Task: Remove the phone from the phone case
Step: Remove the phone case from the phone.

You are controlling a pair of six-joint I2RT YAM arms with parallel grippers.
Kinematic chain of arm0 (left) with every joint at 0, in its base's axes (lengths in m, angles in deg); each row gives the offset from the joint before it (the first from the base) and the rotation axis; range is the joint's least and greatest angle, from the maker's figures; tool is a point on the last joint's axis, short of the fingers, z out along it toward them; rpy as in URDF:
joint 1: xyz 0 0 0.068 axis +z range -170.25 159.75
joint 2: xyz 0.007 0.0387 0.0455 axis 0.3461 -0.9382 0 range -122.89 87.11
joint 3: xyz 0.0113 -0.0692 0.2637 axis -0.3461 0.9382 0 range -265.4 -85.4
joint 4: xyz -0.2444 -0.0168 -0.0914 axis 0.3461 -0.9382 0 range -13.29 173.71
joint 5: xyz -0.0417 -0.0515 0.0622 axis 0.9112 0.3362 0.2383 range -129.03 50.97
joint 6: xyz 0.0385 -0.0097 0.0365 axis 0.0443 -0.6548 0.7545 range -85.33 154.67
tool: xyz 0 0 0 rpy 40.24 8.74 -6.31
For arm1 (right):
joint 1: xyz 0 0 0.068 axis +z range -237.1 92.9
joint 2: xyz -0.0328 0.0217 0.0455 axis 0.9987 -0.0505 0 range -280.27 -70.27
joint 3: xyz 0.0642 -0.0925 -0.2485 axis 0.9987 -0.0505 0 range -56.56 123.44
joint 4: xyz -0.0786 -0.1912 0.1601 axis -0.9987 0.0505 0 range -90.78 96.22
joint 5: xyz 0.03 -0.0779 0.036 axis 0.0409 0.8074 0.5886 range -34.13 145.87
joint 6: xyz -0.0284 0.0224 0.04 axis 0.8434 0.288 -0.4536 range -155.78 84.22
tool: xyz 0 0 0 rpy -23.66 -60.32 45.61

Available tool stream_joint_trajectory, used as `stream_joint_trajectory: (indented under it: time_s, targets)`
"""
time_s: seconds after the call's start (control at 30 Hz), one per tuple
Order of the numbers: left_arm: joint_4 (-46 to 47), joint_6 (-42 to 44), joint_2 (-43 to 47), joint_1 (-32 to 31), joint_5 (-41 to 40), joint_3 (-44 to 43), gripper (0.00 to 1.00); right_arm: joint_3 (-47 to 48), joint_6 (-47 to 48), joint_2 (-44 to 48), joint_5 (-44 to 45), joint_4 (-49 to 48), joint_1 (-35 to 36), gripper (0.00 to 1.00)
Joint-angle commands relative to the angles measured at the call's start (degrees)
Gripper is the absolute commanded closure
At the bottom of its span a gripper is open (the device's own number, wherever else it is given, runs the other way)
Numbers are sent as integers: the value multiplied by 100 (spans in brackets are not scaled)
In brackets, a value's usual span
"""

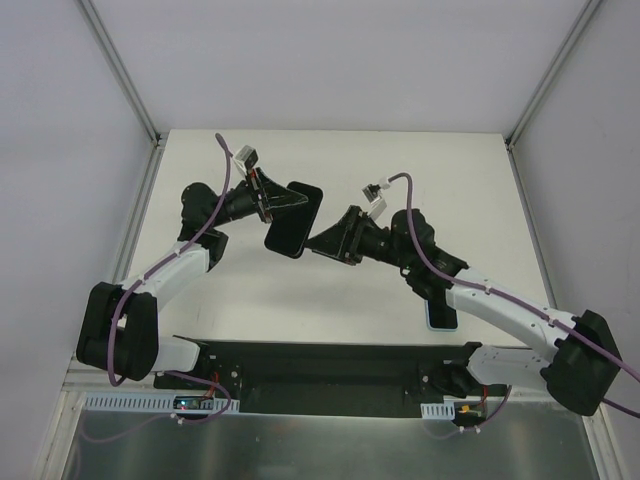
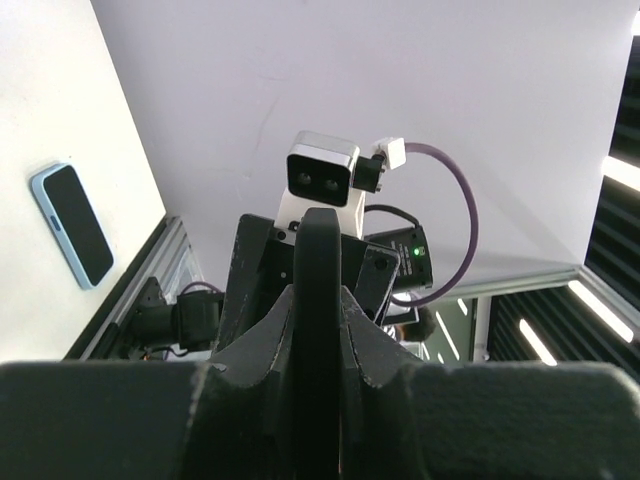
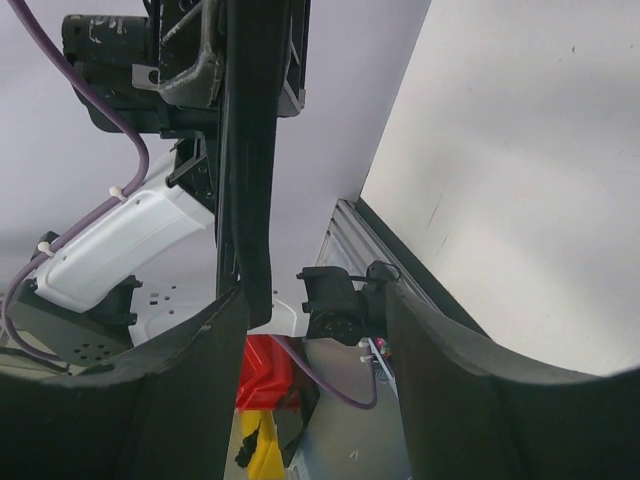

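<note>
Presently left gripper (image 1: 281,200) clamps the phone (image 1: 297,226) case; right gripper (image 1: 326,243), wide, straddles its opposite edge; phone lies on the table

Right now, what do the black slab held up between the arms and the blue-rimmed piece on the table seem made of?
Black slab: smooth, dark, faintly shiny along its edge; probably glass or hard plastic. Blue-rimmed piece: the pale rim looks matte, perhaps silicone or soft plastic; its dark middle is too small to judge.
</note>
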Motion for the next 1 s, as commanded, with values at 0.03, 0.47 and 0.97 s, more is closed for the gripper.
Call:
stream_joint_trajectory:
  time_s: [0.03,0.47,0.97]
  targets:
    - [602,-494,444,-176,-123,-13,100,14,8,59,1066,433,-29,42]
    - [338,-248,392,-106,-343,23,100,216,703,1114,1849,1867,217,33]
    - [12,-46,427,-97,-369,-74,100,981,1283,746,1639,1797,859,31]
